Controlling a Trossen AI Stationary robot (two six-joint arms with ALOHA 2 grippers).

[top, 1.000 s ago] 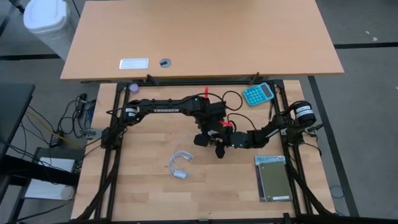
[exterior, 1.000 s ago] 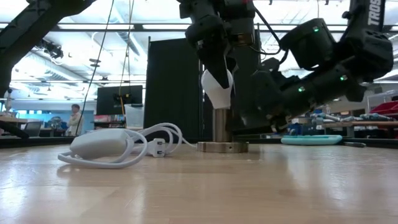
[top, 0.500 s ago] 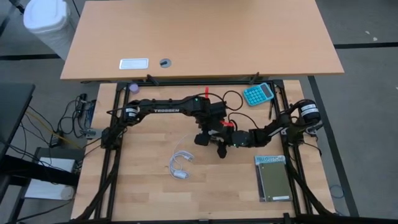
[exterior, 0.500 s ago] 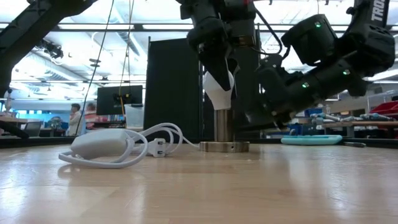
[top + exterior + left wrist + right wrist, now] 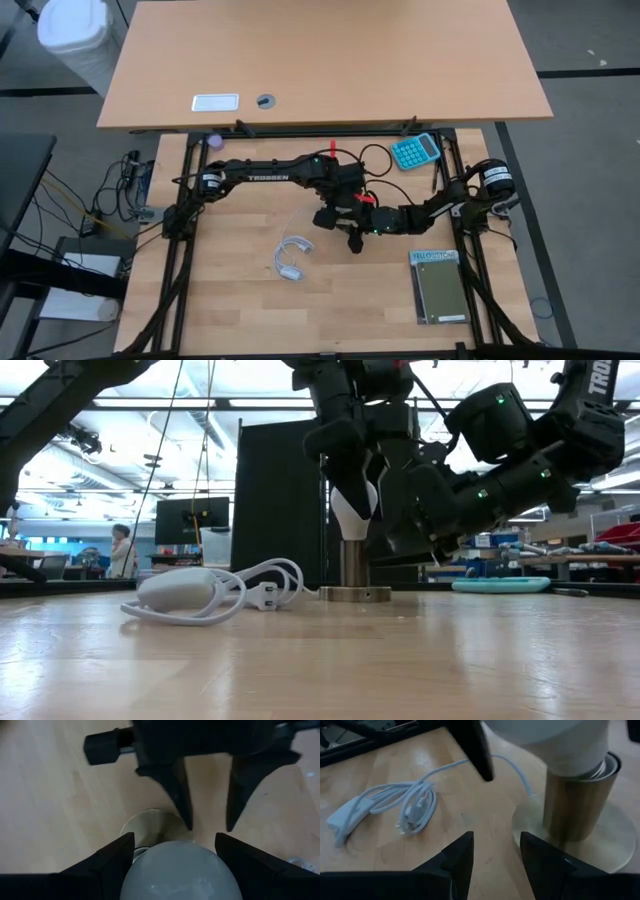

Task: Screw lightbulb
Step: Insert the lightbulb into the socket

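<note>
The white lightbulb (image 5: 353,510) stands upright over a brass socket tube (image 5: 352,565) on a round base disc (image 5: 355,594) at mid-table. Its threaded base (image 5: 600,767) sits in the tube's mouth. My left gripper (image 5: 335,218) comes down from above and is shut on the bulb. My right gripper (image 5: 495,845) is open and empty, low beside the socket on its right side (image 5: 353,240). In the left wrist view its two fingers (image 5: 182,795) point at the base disc (image 5: 150,827). Whether they touch it, I cannot tell. My left gripper pinches the bulb's round glass head (image 5: 180,870) between its two fingers (image 5: 115,860), one on each side. The fingers come from above, pointing down. The bulb hangs upright below them, its screw base in the mouth of the socket tube.
A coiled white cable with an adapter (image 5: 290,258) lies on the table left of the socket, also in the low view (image 5: 210,590). A teal calculator (image 5: 415,151) lies far right, a green notebook (image 5: 438,287) near right. A second desk (image 5: 320,60) stands beyond the far edge.
My left gripper has brought the bulb from a tilt to upright and a little lower onto the socket tube. The white cable has slid along the table toward the socket, and its loops have changed shape.
</note>
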